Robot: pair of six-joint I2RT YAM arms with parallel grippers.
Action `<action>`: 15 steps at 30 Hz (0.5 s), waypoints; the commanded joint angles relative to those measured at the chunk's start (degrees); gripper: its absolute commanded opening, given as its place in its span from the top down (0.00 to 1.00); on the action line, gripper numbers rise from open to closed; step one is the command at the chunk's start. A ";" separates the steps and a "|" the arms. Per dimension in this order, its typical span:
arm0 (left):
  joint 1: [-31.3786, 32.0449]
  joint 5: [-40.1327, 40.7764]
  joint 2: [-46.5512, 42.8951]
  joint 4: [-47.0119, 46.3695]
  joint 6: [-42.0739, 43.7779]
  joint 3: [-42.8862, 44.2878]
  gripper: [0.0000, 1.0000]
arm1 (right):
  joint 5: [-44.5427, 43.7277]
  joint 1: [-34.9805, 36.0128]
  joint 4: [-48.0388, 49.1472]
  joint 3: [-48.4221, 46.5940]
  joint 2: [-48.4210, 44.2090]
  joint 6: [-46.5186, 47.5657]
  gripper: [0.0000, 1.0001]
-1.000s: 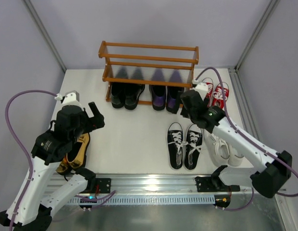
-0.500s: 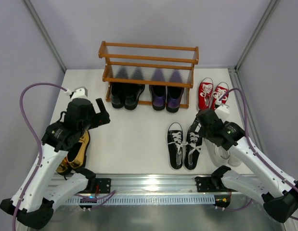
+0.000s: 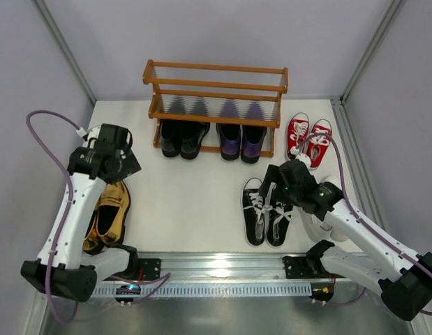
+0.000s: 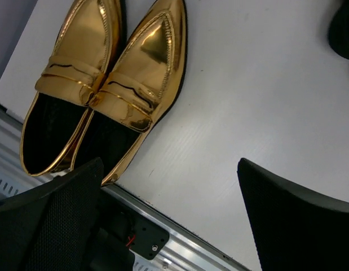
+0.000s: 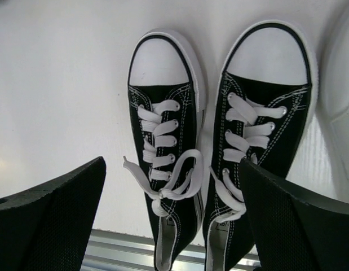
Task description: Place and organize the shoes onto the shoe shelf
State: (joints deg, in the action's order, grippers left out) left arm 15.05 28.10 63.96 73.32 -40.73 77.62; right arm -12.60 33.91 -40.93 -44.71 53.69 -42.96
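Note:
The orange-brown shoe shelf stands at the back. Glossy black dress shoes and purple loafers sit on its bottom tier. Red sneakers lie right of it. My left gripper is open and empty, hanging above the gold loafers, which also show in the top view. My right gripper is open and empty above the black-and-white sneakers, which lie in the middle right of the top view. The white sneakers are mostly hidden under my right arm.
An aluminium rail runs along the near table edge, just behind the heels of the gold loafers and the sneakers. Grey walls close in left, right and back. A white sneaker's side sits close right of the black-and-white pair.
My left arm has swung left and tipped its gripper down over the gold loafers. My right arm has drawn back from the shelf to above the black-and-white sneakers.

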 commanded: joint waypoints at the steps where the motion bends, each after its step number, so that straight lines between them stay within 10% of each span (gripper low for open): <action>1: -10.26 -5.67 2.83 5.43 0.99 -2.12 0.00 | 6.35 0.54 7.52 1.81 0.45 3.32 0.00; 8: -31.11 -11.13 4.23 5.16 6.98 -7.83 0.00 | 11.81 1.07 11.39 5.94 -2.71 5.52 0.00; 15: -36.75 -17.10 8.97 4.12 8.47 -13.46 0.00 | 15.85 1.07 10.78 8.76 -8.50 6.57 0.00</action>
State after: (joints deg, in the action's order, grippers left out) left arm -20.01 16.08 70.81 76.23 -34.68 66.50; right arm 0.32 34.76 -32.03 -36.69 48.47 -37.93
